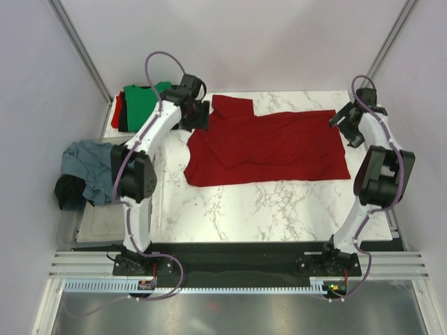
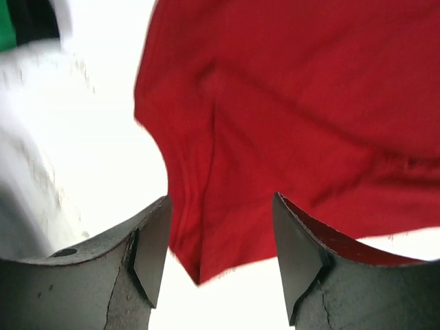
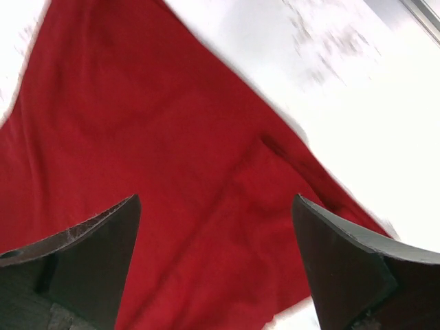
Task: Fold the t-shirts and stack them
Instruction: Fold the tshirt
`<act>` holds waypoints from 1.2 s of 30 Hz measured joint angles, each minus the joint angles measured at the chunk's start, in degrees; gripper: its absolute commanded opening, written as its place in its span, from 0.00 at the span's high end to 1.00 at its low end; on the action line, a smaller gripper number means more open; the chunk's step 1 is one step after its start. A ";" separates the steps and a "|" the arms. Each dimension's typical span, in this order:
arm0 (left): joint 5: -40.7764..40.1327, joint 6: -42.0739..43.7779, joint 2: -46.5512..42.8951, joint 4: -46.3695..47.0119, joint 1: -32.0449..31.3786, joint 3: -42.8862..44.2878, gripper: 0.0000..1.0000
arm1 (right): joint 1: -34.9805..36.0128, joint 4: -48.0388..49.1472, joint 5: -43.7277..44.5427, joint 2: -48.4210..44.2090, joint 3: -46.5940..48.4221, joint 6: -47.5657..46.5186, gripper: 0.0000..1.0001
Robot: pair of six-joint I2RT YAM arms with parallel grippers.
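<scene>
left gripper hangs with fingers released over the left edge of the dark red t-shirt; right gripper spread wide above its right end, grasping nothing; shirt lies spread across the far half of the marble table; green t-shirt folded at far left; grey-blue t-shirt draped over the clear plastic tub at near left.

- Left arm: white links, bulky black joints, purple cable looping over the wrist.
- Right arm: same colours, same cable.
- Left gripper: dark grey, wedge-shaped, scuffed fingers.
</scene>
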 measured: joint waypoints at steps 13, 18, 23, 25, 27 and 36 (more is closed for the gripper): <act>7.48 -13.66 -38.69 17.09 -0.04 -56.22 0.28 | -7.80 6.75 -6.86 -23.85 -38.40 -0.92 0.12; 10.16 -19.08 -39.21 27.56 -0.04 -68.76 0.23 | -7.98 9.94 -8.79 -21.03 -40.63 -1.22 0.18; 10.54 -22.01 -38.97 34.60 -0.04 -72.63 0.23 | -8.92 14.16 -9.62 -18.78 -40.35 -1.14 0.26; 10.54 -22.69 -38.25 37.40 -0.04 -72.65 0.23 | -9.09 15.65 -9.57 -18.27 -40.19 -1.22 0.31; 10.56 -23.28 -37.11 39.87 -0.04 -72.67 0.25 | -9.27 17.09 -9.38 -17.66 -40.04 -1.31 0.42; 10.56 -25.20 -32.54 45.03 -0.04 -74.73 0.39 | -9.66 20.81 -9.18 -15.87 -40.00 -1.36 0.79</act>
